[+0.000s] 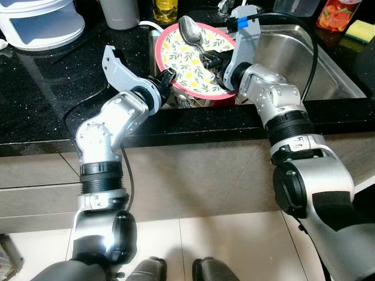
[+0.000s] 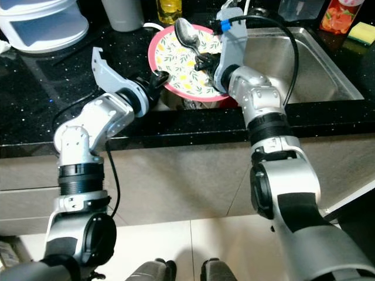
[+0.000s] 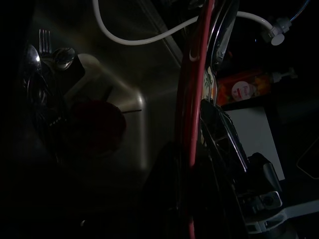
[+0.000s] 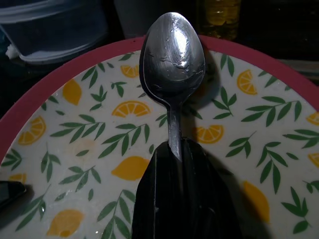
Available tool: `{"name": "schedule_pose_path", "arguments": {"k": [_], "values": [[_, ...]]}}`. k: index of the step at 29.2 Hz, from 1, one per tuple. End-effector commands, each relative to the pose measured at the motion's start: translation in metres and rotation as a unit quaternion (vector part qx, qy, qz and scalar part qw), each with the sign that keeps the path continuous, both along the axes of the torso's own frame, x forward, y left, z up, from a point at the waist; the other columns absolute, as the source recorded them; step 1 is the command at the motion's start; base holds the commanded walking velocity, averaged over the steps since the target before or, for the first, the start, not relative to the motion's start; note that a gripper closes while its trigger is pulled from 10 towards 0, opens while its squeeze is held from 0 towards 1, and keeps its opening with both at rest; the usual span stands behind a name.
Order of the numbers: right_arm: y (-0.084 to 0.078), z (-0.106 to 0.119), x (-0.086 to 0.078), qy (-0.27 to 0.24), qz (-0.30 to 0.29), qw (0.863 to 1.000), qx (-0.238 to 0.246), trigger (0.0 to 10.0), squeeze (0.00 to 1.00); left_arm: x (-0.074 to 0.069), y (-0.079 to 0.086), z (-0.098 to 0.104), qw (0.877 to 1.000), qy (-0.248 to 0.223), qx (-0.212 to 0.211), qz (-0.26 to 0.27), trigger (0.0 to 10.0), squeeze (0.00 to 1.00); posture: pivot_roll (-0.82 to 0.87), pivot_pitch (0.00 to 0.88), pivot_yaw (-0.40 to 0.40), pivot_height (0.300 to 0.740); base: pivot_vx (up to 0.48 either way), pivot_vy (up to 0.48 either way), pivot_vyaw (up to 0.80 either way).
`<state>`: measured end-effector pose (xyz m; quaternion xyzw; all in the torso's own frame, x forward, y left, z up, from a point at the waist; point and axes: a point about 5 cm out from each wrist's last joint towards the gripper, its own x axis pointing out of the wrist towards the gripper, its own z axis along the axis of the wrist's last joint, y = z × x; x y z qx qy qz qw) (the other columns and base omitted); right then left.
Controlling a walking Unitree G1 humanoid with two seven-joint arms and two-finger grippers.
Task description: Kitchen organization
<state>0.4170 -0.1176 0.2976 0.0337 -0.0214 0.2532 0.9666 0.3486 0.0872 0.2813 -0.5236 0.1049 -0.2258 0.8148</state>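
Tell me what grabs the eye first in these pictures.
The plate, red-rimmed with a lemon pattern, is held tilted over the sink's left end by the left end effector, which pinches its rim. In front of it the right end effector grips a shiny spoon by the handle, bowl up. An orange bottle and a yellow sponge sit at the sink's far right corner.

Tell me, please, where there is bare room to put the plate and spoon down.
Bare: the right part of the steel sink basin, and the black counter left of the lemon-patterned red-rimmed plate. Crowded: the sink's left end under the plate, holding cutlery, and the counter's back edge.
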Motion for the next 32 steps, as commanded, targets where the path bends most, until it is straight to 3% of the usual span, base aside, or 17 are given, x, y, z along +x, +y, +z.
{"name": "schedule_pose_path", "arguments": {"k": [1,2,3,4,8,10,11,13,16,18,20,23,25,28,30,31,32], "values": [[-0.001,-0.005,-0.001,-0.001,0.001,1.000,0.022,0.0,0.00,-0.003,-0.005,0.017,0.999,-0.042,-0.020,-0.012,10.0,0.00,0.04,0.095,0.021,0.740,0.000,0.000,0.00],[-0.001,-0.005,-0.001,-0.001,0.001,1.000,0.022,0.0,0.00,-0.003,-0.005,0.017,0.999,-0.042,-0.020,-0.012,10.0,0.00,0.04,0.095,0.021,0.740,0.000,0.000,0.00],[0.000,0.002,-0.002,-0.027,0.007,0.999,0.042,1.7,0.00,-0.002,-0.005,0.014,0.999,-0.038,-0.018,-0.010,10.0,0.00,0.05,0.079,0.018,0.740,0.000,0.000,0.00],[-0.001,0.013,-0.004,-0.054,0.008,0.996,0.074,10.0,0.00,-0.002,-0.004,0.011,0.999,-0.035,-0.016,-0.006,10.0,0.00,0.05,0.062,0.008,0.740,0.000,0.000,0.00],[-0.003,0.036,-0.007,-0.095,0.016,0.987,0.129,10.0,0.00,-0.001,0.002,0.012,0.999,-0.034,-0.010,0.009,10.0,0.00,0.06,0.053,-0.005,0.740,0.000,0.000,0.00],[0.000,0.054,-0.010,-0.131,0.037,0.978,0.159,10.0,0.00,0.004,0.020,0.015,0.998,-0.034,-0.011,0.046,10.0,0.00,0.08,0.059,-0.035,0.740,0.000,0.000,0.00],[0.000,0.054,-0.010,-0.131,0.037,0.978,0.159,10.0,0.00,0.004,0.020,0.015,0.998,-0.034,-0.011,0.046,10.0,0.00,0.08,0.059,-0.035,0.740,0.000,0.000,0.00],[0.004,0.059,-0.012,-0.153,0.060,0.973,0.162,10.0,0.00,0.005,0.035,0.013,0.996,-0.035,-0.012,0.078,10.0,0.00,0.10,0.050,-0.057,0.740,0.000,0.000,0.00],[0.018,0.070,-0.015,-0.163,0.093,0.968,0.166,10.0,0.00,-0.003,0.068,0.022,0.990,-0.050,-0.014,0.135,10.0,0.00,0.14,0.025,-0.095,0.740,0.000,0.000,0.00],[0.020,0.076,-0.015,-0.168,0.100,0.966,0.166,10.0,0.00,-0.005,0.074,0.026,0.987,-0.056,-0.013,0.148,10.0,0.00,0.16,0.034,-0.117,0.740,0.000,0.000,0.00],[0.023,0.090,-0.017,-0.187,0.107,0.963,0.160,10.0,0.00,-0.012,0.093,0.038,0.980,-0.078,-0.010,0.185,10.0,0.00,0.19,0.063,-0.151,0.740,0.000,0.000,0.00],[0.023,0.093,-0.017,-0.195,0.108,0.962,0.156,10.0,0.00,-0.015,0.099,0.041,0.976,-0.086,-0.009,0.198,10.0,0.00,0.20,0.061,-0.155,0.740,0.000,0.000,0.00],[0.022,0.078,-0.005,-0.155,0.039,0.983,0.087,10.0,0.00,-0.027,0.115,0.042,0.965,-0.091,0.016,0.245,10.0,0.00,0.23,0.059,-0.177,0.740,0.000,0.000,0.00],[0.020,0.064,0.001,-0.122,-0.001,0.991,0.049,10.0,0.00,-0.032,0.119,0.041,0.961,-0.090,0.023,0.260,10.0,0.00,0.24,0.063,-0.179,0.740,0.000,0.000,0.00],[0.015,0.013,0.010,-0.031,-0.078,0.995,-0.055,10.0,0.00,-0.039,0.121,0.040,0.958,-0.087,0.029,0.273,10.0,0.00,0.25,0.108,-0.192,0.740,0.000,0.000,0.00],[0.015,0.013,0.010,-0.031,-0.078,0.995,-0.055,10.0,0.00,-0.039,0.121,0.040,0.958,-0.087,0.029,0.273,10.0,0.00,0.25,0.108,-0.192,0.740,0.000,0.000,0.00],[0.012,-0.015,0.012,0.009,-0.103,0.990,-0.092,10.0,0.00,-0.041,0.119,0.038,0.957,-0.086,0.029,0.275,10.0,0.00,0.26,0.113,-0.197,0.740,0.000,0.000,0.00]]}}
